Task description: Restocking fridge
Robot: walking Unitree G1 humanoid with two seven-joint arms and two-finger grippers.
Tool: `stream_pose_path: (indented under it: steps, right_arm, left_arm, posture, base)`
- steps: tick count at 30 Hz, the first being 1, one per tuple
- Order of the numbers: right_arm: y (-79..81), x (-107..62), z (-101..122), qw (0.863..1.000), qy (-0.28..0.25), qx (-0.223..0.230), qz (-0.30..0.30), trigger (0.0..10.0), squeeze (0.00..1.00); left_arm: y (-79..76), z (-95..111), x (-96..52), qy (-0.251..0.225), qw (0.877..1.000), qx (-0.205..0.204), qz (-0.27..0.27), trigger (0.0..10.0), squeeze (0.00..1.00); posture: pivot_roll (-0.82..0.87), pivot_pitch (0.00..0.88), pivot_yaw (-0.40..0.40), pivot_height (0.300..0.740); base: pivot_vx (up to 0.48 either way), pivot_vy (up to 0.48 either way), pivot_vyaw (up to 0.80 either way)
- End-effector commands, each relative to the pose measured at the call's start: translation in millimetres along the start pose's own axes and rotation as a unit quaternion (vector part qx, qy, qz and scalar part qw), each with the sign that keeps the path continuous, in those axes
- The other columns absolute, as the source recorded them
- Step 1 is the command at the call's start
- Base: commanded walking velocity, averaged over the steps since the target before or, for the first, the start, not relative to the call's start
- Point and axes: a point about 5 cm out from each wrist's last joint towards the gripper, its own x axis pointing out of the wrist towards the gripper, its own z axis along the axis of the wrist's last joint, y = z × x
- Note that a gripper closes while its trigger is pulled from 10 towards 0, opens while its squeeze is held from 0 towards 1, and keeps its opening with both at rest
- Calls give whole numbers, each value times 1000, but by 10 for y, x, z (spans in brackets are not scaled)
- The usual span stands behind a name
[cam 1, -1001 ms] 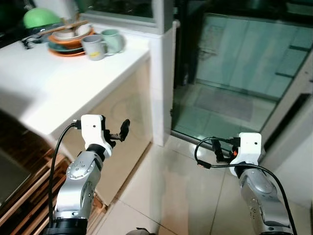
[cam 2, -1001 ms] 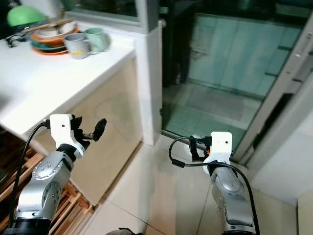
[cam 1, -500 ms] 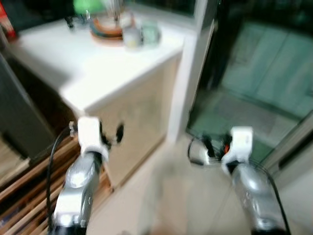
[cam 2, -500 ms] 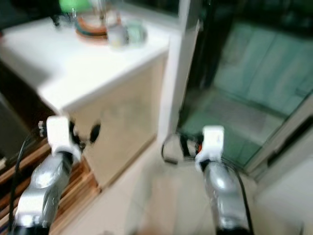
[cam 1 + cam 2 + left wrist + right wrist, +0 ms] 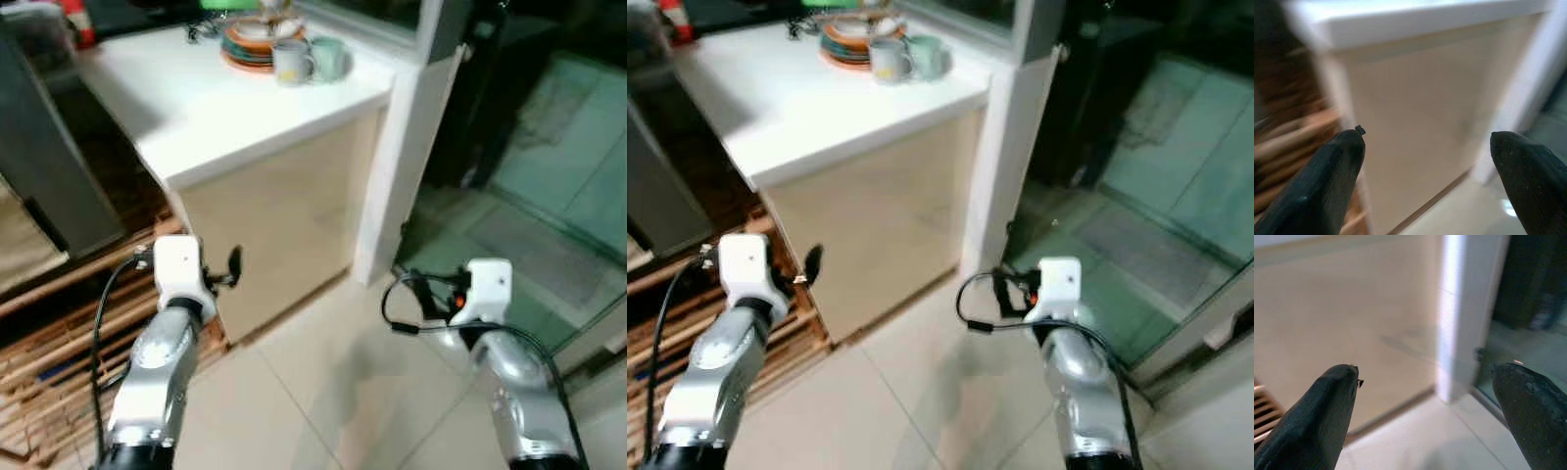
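Both pincers wide, empty: left pincer (image 5: 1425,161) nearer the white tabletop (image 5: 216,108) with stacked plates (image 5: 253,44) and mugs (image 5: 292,63), right pincer (image 5: 1425,396) beside; no fridge or stock visible.

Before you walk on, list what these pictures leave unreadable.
- Stacked dishes on the counter: too small and far in the eye views to tell what they hold.
- Green object: cut off by the top edge.
- Red item: blurred, small, unidentifiable.
- Grey cabinet: cut by the left edge, so it cannot be identified as a fridge.
- Left wrist view: motion-blurred behind the open left gripper.
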Motion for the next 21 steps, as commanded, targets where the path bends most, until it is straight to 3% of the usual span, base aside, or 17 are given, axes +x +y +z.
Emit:
stream_pose_path:
  steps: [1,7,21]
  right_arm:
    - [-15,-5,16,1000,-5,-9,2,10000,0]
    - [1,14,27,1000,-8,-9,7,10000,0]
    - [-6,29,23,1000,-10,-25,4,10000,0]
  left_arm:
    - [-11,38,17,-4,1000,-16,5,10000,0]
    - [-2,73,27,-16,999,-36,11,10000,0]
    - [64,72,101,-9,999,-40,24,10000,0]
  posture:
    - [-71,0,40,740]
    - [-73,0,39,740]
    - [-82,0,44,740]
  base:
    - [0,0,450]
    - [0,377,450]
    - [0,446,453]
